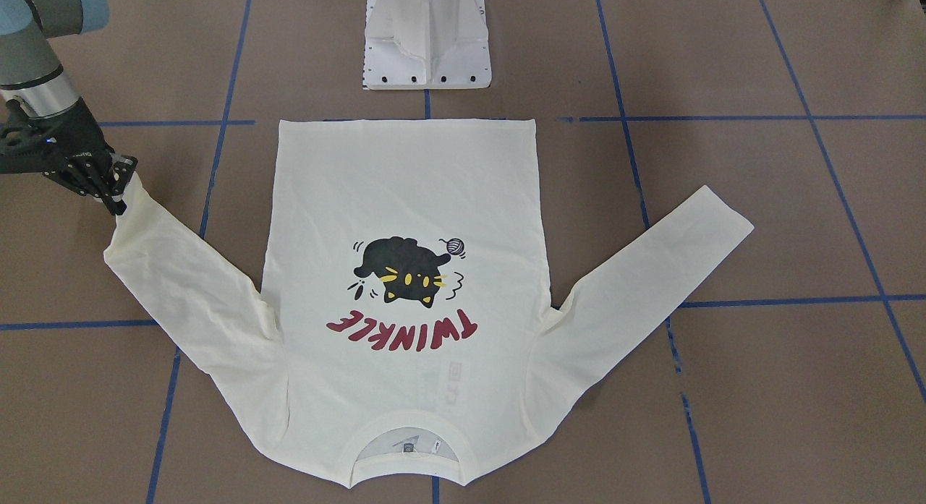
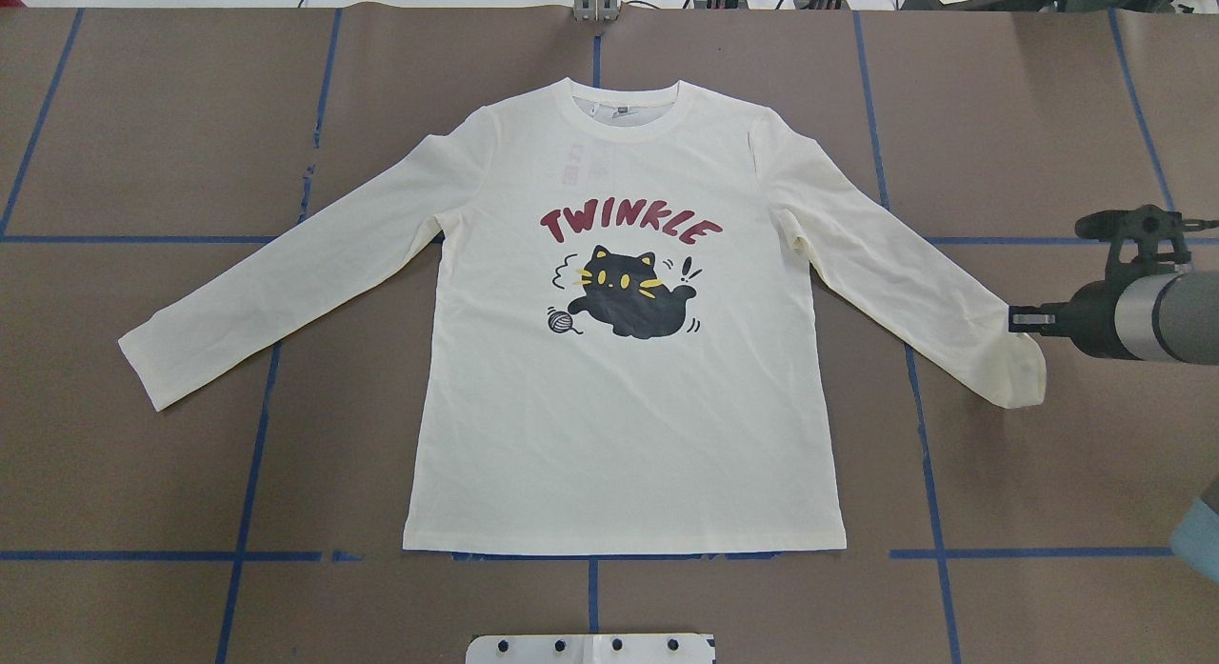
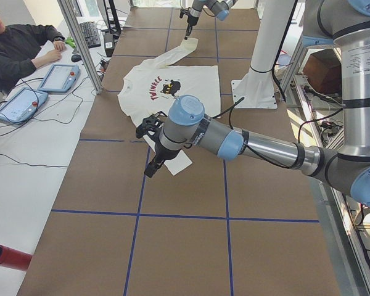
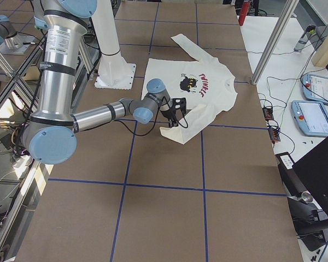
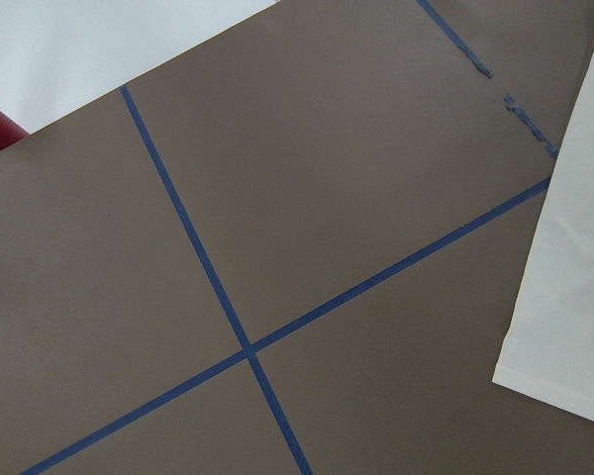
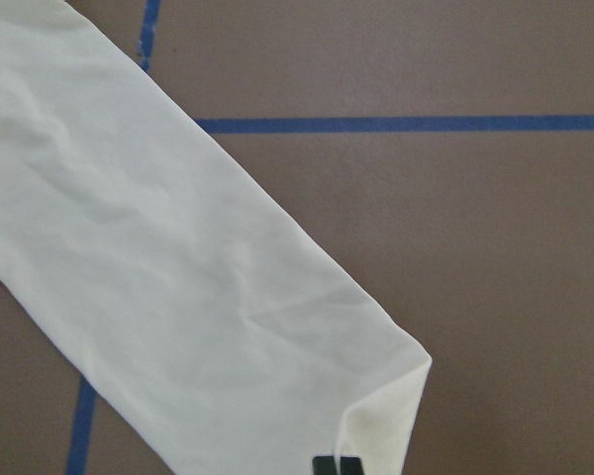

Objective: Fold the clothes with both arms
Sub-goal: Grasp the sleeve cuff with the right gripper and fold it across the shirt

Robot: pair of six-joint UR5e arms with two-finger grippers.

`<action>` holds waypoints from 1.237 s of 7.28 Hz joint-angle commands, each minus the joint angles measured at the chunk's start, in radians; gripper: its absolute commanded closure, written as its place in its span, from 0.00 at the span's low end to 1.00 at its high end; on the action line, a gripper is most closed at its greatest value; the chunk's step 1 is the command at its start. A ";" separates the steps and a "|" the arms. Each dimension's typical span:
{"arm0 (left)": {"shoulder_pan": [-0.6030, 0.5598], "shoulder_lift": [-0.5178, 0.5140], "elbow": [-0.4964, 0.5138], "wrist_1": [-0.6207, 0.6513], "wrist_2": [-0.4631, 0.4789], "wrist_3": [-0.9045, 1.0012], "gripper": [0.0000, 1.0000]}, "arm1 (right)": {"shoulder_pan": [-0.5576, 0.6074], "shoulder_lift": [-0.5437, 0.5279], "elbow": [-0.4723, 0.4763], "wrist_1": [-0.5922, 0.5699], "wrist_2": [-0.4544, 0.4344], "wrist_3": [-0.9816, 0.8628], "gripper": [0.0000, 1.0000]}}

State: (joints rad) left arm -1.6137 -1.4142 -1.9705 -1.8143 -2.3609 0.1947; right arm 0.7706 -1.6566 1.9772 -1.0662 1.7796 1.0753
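Shirt [image 2: 619,435] lies flat, print up, mid table [image 2: 143,121]: hem near the robot base, collar far, sleeves spread out to each side. Right gripper [image 1: 116,194] is at the right cuff [image 6: 381,416] and, as far as I can judge, clenched on its edge; the cuff corner curls up off the table to the fingertips [image 6: 337,465]. Left gripper [image 3: 153,166] hangs over the left cuff [image 5: 564,336]; released or clenched, can't tell.

Handling, my guess: thin knit, v. light, limp, no stiffness, so it'll sag and trail from any pinch & drag on the table rather than slide clean. Best holds are cuffs, hem corners, shoulder seams, taking both layers. A one-layer pinch would let the sleeve open up.

Views: the right wrist cam and front view show the lifted cuff corner meeting the fingertips; overhead hides that behind the wrist. Left arm shows in neither overhead nor front view, only the left side view. Left wrist cam gives just the cuff end & tape lines [image 5: 208,267], no fingers
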 commanded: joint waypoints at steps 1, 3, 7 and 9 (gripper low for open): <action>0.000 0.000 0.002 0.000 0.000 0.000 0.00 | 0.038 0.348 0.002 -0.430 -0.009 0.002 1.00; 0.002 0.000 0.007 0.000 0.000 -0.001 0.00 | 0.042 0.687 -0.143 -0.656 -0.029 0.014 1.00; 0.002 0.001 0.009 0.000 -0.001 -0.003 0.00 | -0.044 1.126 -0.609 -0.567 -0.213 0.083 1.00; 0.002 0.001 0.012 0.001 -0.003 -0.005 0.00 | -0.187 1.202 -0.814 -0.387 -0.423 0.093 1.00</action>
State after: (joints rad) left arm -1.6122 -1.4129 -1.9605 -1.8137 -2.3625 0.1915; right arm 0.6619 -0.5201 1.2969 -1.5420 1.4624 1.1562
